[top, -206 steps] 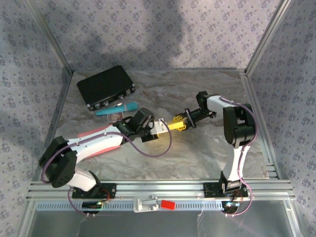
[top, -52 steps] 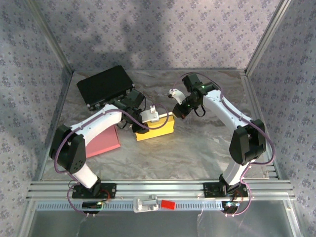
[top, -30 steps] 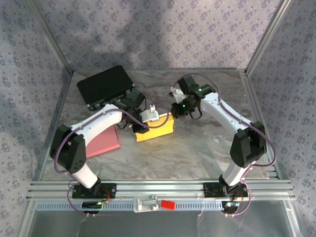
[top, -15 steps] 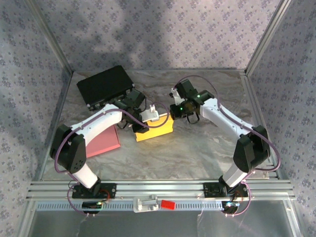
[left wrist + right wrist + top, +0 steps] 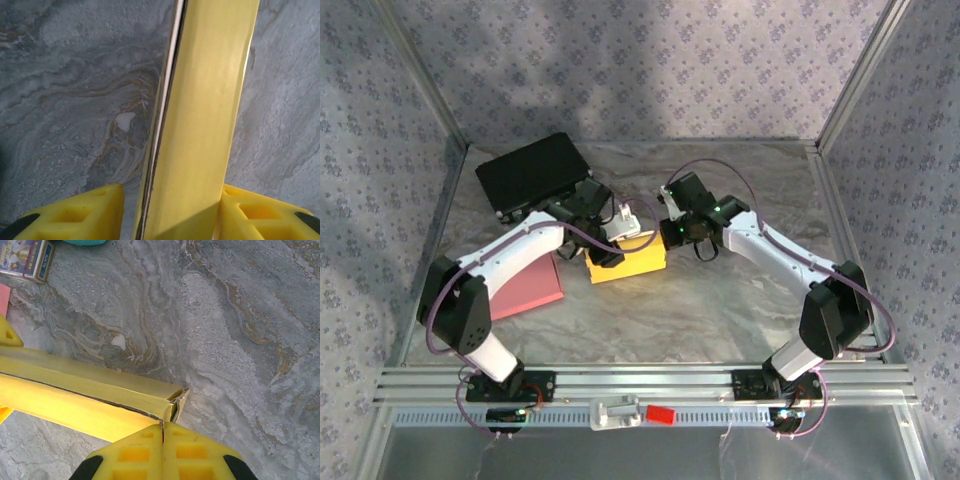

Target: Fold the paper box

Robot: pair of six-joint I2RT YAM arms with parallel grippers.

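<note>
Left gripper (image 5: pixel 170 197): jaws parted astride the whole paper box (image 5: pixel 628 264). Right gripper (image 5: pixel 162 435): closed on the thin edge of the box's end.
Box lies mid-table (image 5: pixel 720 300) between the arms, long axis left to right, slightly askew. Left fingers (image 5: pixel 75 212) flank the box's whole width with a slim gap on one side, so no firm hold is judged. Right fingertips, pressed together, pinch the crumpled right-end corner. That end lies directly ahead of the right gripper, the better placed for folding it.
</note>
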